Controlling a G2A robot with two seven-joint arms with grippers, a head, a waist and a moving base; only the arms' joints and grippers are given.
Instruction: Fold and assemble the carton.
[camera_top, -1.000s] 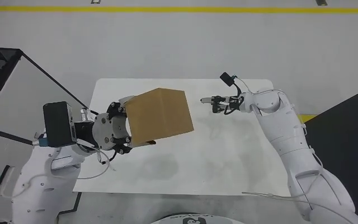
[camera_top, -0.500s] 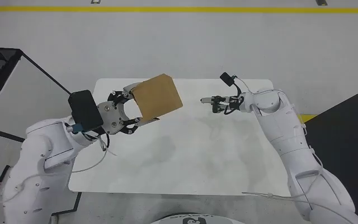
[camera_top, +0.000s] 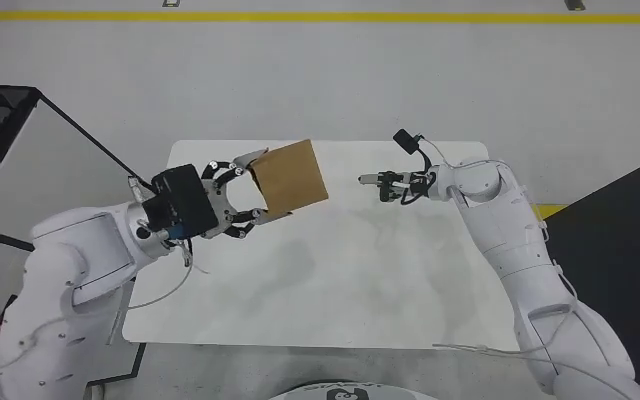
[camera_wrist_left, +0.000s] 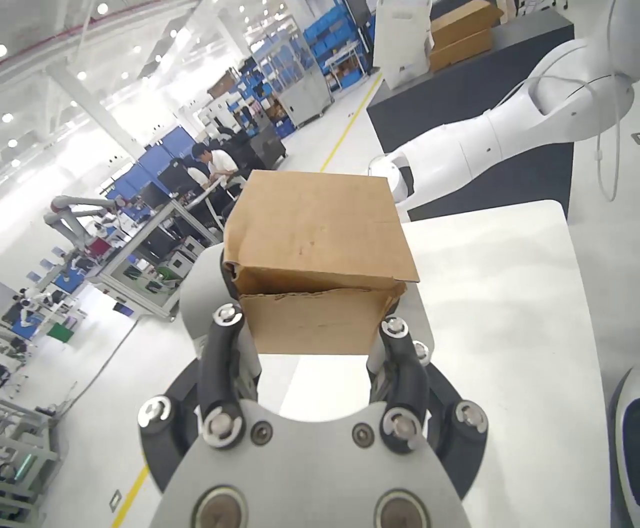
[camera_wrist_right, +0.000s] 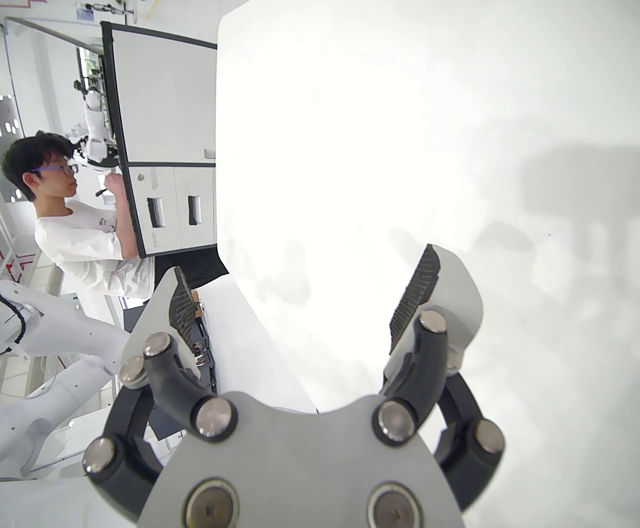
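While clamping the brown, box-shaped cardboard carton (camera_top: 290, 177) (camera_wrist_left: 315, 240) by its near end, the left gripper (camera_top: 257, 187) (camera_wrist_left: 310, 310) is sitting left of centre in the top view. Its two fingers are pressing on opposite sides of the box. In the left wrist view the carton is showing a flat, closed upper panel. Below that panel, the face nearest the gripper is showing a ragged flap edge with a dark gap along it. In the top view the carton is held over the upper left part of the white rectangular table (camera_top: 350, 280) (camera_wrist_left: 500, 300), turned askew to the table's edges. Its underside is clear of the tabletop.

Right of centre in the upper half of the top view, the right gripper (camera_top: 365, 180) (camera_wrist_right: 305, 270) is hanging over the table with its fingers spread and grasping nothing. It is pointing toward the carton and staying well apart from it. In the right wrist view, bare white table (camera_wrist_right: 350, 125) is showing between its dark ribbed pads (camera_wrist_right: 415, 290).
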